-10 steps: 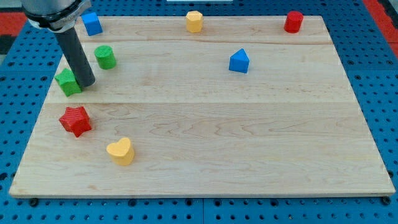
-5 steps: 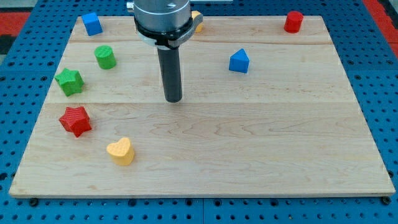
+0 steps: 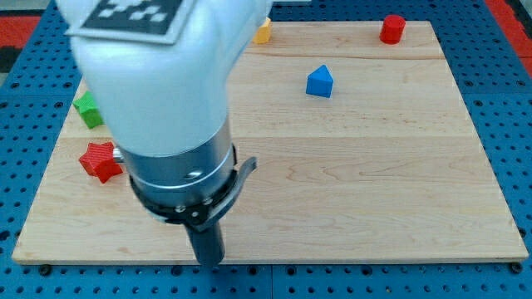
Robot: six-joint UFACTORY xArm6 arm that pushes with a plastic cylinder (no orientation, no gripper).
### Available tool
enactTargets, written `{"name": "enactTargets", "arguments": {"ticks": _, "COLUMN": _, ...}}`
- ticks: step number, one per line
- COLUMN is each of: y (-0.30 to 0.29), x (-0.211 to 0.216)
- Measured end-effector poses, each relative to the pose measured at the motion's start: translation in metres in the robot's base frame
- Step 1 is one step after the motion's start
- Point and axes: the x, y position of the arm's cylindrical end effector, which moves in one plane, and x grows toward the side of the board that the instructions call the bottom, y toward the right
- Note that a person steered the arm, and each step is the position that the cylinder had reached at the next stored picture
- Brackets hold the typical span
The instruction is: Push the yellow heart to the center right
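Note:
The yellow heart is hidden behind my arm, which fills the view's left and bottom. My tip (image 3: pixel 209 261) is at the board's bottom edge, left of centre. A red star (image 3: pixel 100 159) lies left of the arm. A green star (image 3: pixel 85 109) shows partly at the arm's left edge. A blue house-shaped block (image 3: pixel 319 81) sits upper right of centre. A red cylinder (image 3: pixel 392 28) is at the top right corner. A yellow block (image 3: pixel 263 31) peeks out at the top beside the arm.
The wooden board (image 3: pixel 374 183) lies on a blue pegboard surface (image 3: pixel 507 100). My arm's white housing and dark collar (image 3: pixel 179 178) cover the board's upper left and lower left parts.
My arm has swung from the board's upper middle down to the bottom left, and now covers the yellow heart, the green cylinder and the blue block at the top left.

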Motion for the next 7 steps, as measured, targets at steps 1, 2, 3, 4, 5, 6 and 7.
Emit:
{"name": "enactTargets", "arguments": {"ticks": 1, "y": -0.076, "x": -0.007}}
{"name": "enactTargets", "arguments": {"ticks": 2, "y": -0.11, "x": -0.031}}
{"name": "enactTargets", "arguments": {"ticks": 3, "y": -0.075, "x": -0.044}}
{"name": "enactTargets", "arguments": {"ticks": 4, "y": -0.025, "x": -0.053}}
{"name": "enactTargets", "arguments": {"ticks": 5, "y": -0.028, "x": -0.075}}
{"name": "enactTargets", "arguments": {"ticks": 6, "y": -0.051, "x": -0.084}}
{"name": "enactTargets", "arguments": {"ticks": 7, "y": -0.037, "x": -0.111}}
